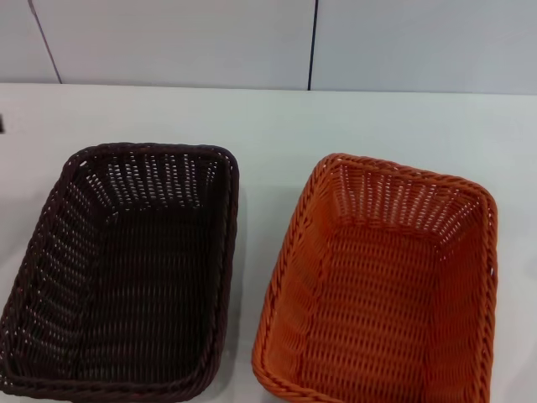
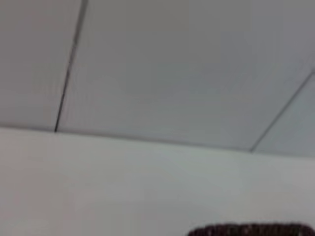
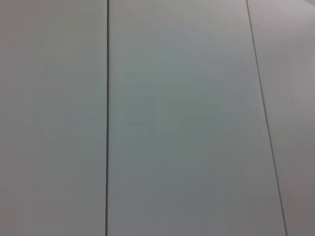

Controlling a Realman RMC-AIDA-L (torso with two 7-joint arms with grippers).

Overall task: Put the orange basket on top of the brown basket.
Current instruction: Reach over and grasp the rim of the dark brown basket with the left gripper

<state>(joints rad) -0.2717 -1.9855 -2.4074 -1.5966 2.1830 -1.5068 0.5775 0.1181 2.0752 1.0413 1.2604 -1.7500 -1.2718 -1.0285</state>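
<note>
Neither gripper shows in any view, so can't tell if either claw is spread, pressed together or pinching anything; no arm in the head view either.

Surroundings: white table (image 1: 277, 117) w/ a pale panelled wall (image 1: 176, 42) behind it, dark vertical seams between panels. Nothing lies on the bare strip of table between the two baskets, and nothing rests in or on either one.

Count: 2 baskets, 1 of each colour.

Brown basket (image 1: 126, 269) sits on the table at the robot's left, upright, open side up, inside bare. Orange basket (image 1: 382, 290) sits on the table at the robot's right, also upright and bare inside, turned a bit askew vs. the brown one. They're side by side, near but apart, rims not touching. Near end of the orange one runs off the bottom of the head view.

Left wrist view: table, wall, and just a sliver of dark woven rim of the brown basket (image 2: 251, 230) at the frame edge. Right wrist view: only wall panels w/ 2 seams.
</note>
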